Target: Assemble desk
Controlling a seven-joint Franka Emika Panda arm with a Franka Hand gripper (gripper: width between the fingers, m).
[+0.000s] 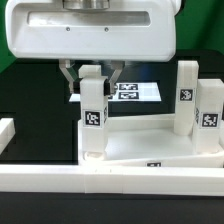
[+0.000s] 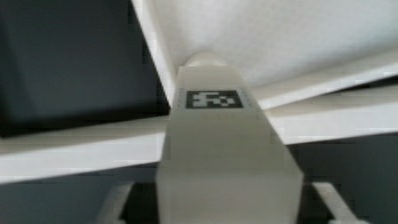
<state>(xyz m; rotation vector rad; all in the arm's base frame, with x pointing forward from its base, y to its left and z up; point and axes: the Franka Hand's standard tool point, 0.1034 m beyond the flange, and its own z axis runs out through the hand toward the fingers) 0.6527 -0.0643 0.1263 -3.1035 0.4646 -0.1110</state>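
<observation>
White border rail [image 1: 110,192] runs across the front, desk top [image 1: 150,140] just behind w/ four legs upright. Gripper [image 1: 92,82] clenched on the leg [image 1: 93,110] at exterior view's left; marker board [image 1: 135,92] behind.

One desk top [image 1: 150,140], four white legs [image 1: 93,105] [image 1: 186,95] [image 1: 210,110], one marker board [image 1: 135,92], one gripper [image 1: 92,72].

No readable text; only black-and-white tags on the leg [image 1: 93,100] and marker board [image 1: 130,91].
</observation>
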